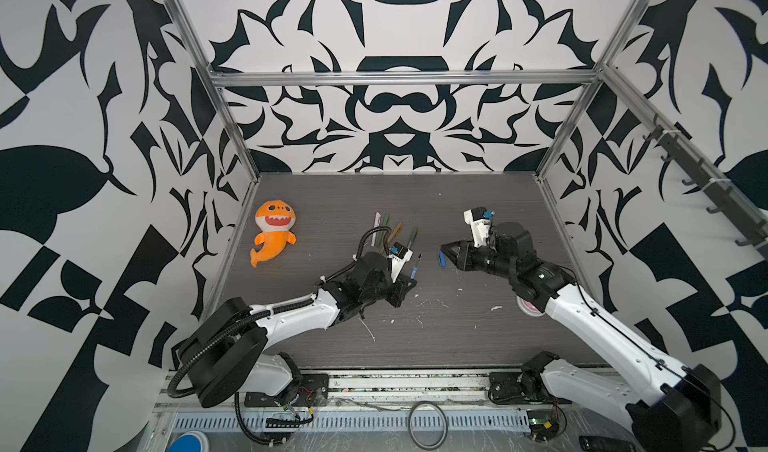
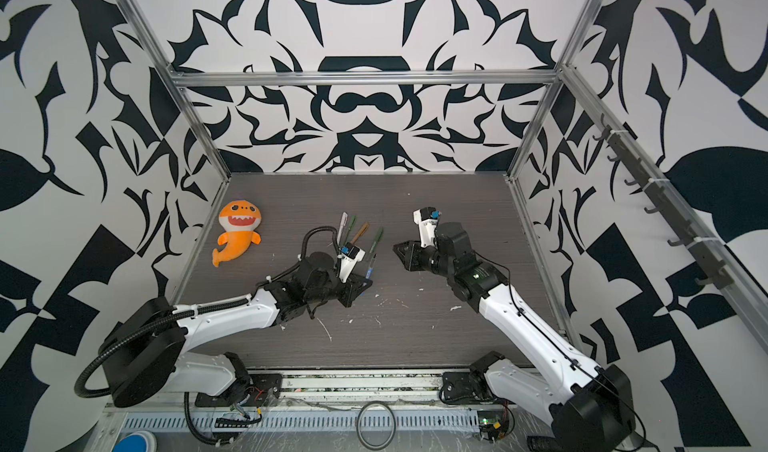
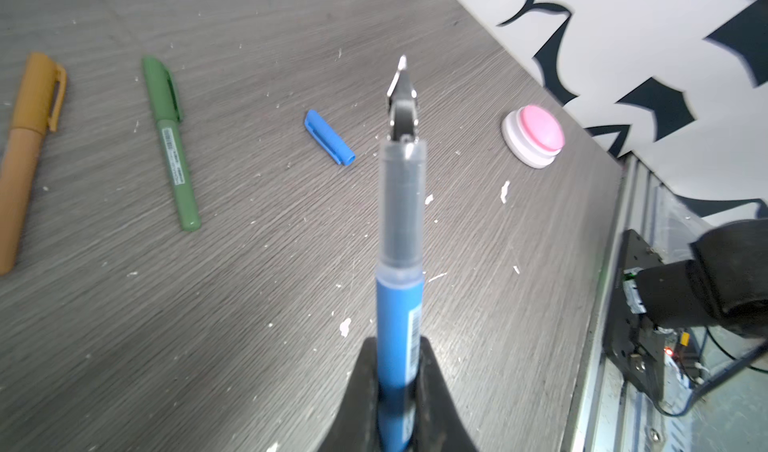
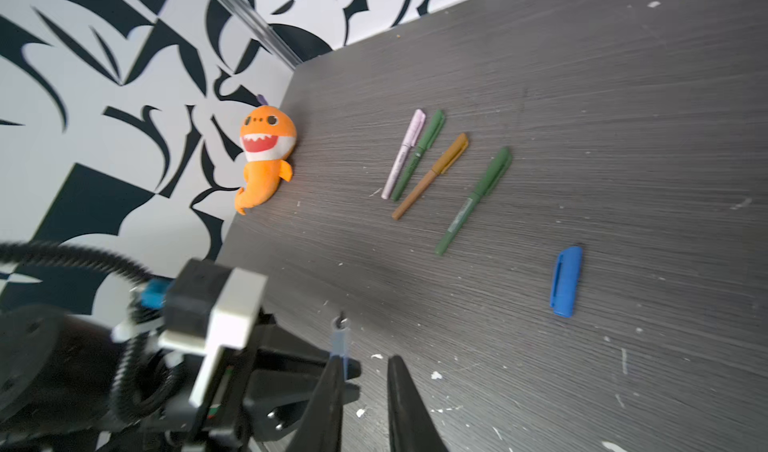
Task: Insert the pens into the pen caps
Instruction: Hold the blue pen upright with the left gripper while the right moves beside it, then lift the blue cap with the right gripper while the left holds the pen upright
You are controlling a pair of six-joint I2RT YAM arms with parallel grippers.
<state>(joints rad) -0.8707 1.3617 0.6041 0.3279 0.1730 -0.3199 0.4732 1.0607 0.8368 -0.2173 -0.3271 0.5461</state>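
Matt grey wood-grain tabletop (image 3: 124, 346) (flecked with white scuffs); smooth plastic blue pen (image 3: 397, 317); plush cloth shark toy (image 4: 266, 155).

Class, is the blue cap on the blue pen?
No, the blue cap lies apart from the blue pen, whose tip is bare.

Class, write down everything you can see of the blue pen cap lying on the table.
The blue pen cap is a short, stubby tube of smooth, opaque blue plastic. One end is rounded and closed, the other looks open, and a clip of the same blue runs along one side. It has no pen in it. It lies flat on its side on the grey wood-grain table, and nothing but the table touches it.
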